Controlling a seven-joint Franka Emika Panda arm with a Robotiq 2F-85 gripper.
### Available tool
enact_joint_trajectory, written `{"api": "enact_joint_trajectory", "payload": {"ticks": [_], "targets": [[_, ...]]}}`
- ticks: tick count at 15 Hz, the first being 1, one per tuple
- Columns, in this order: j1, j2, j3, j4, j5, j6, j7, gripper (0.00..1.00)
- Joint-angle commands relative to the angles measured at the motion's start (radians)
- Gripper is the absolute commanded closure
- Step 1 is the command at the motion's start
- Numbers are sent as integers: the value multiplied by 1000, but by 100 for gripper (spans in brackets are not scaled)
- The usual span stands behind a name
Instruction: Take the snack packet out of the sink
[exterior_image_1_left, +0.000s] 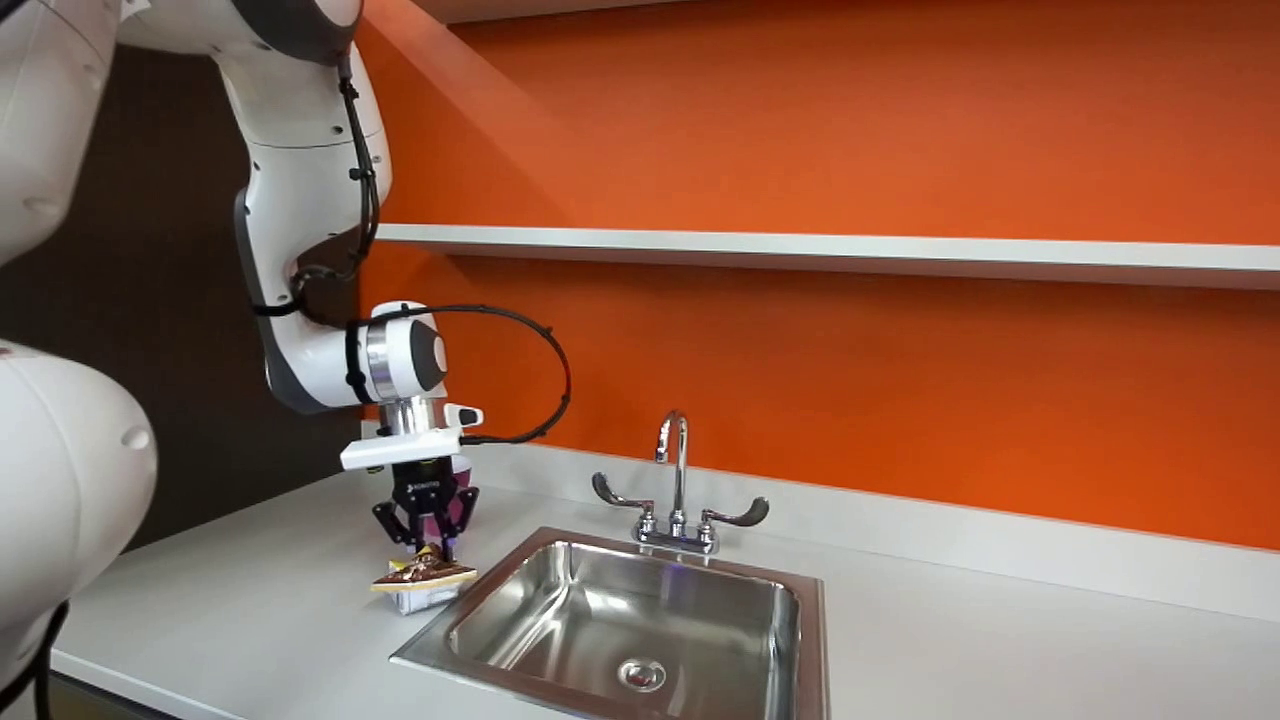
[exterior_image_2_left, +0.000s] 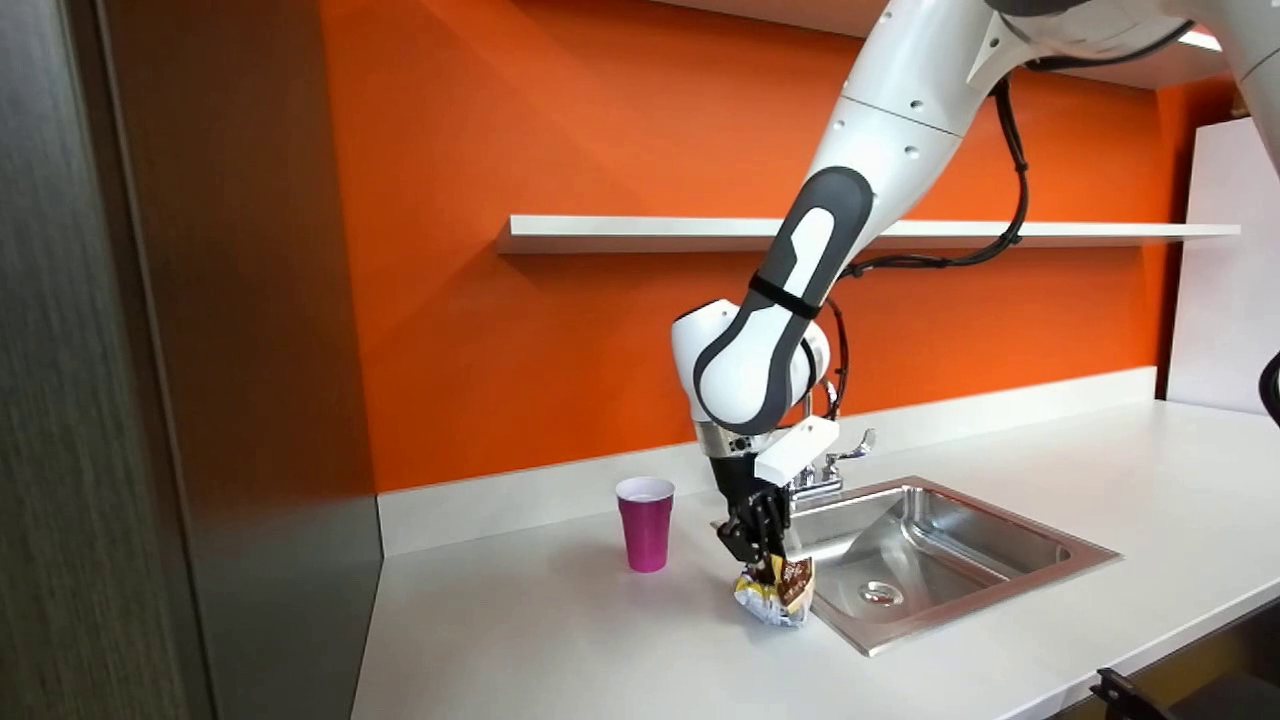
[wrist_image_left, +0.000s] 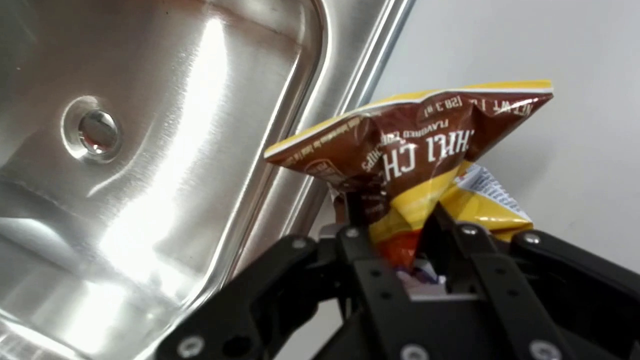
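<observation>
The snack packet, brown and yellow with a white back, shows in both exterior views (exterior_image_1_left: 425, 572) (exterior_image_2_left: 787, 603) and large in the wrist view (wrist_image_left: 420, 145). It is outside the sink, low over or touching the counter beside the basin rim; I cannot tell which. My gripper (exterior_image_1_left: 432, 553) points down. In the wrist view its fingers (wrist_image_left: 392, 220) are close together with the crumpled packet pinched between them; the fingertips are partly hidden. The steel sink (exterior_image_1_left: 812, 650) also shows in an exterior view (exterior_image_2_left: 985, 598) and in the wrist view (wrist_image_left: 345, 60). No object is visible in its basin.
A pink cup (exterior_image_2_left: 647, 530) stands upright on the counter near the back wall; the gripper partly hides it in an exterior view (exterior_image_1_left: 464, 482). The chrome faucet (exterior_image_1_left: 678, 500) rises behind the sink. A white shelf (exterior_image_1_left: 800, 245) runs along the orange wall above.
</observation>
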Motion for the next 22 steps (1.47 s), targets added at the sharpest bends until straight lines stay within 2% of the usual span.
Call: {"api": "enact_joint_trajectory", "payload": {"ticks": [1,5,6,16,22], "targets": [[-8,-11,3,8,-7,-2,-23,35],[-11,-23,1,-1,-5,5,-20,4],[-12,-25,1,-3,-4,7,-20,0],[-38,-106,10,-43,80,8,-21,0],[-79,-212,3,-119,231,15,-5,0]]}}
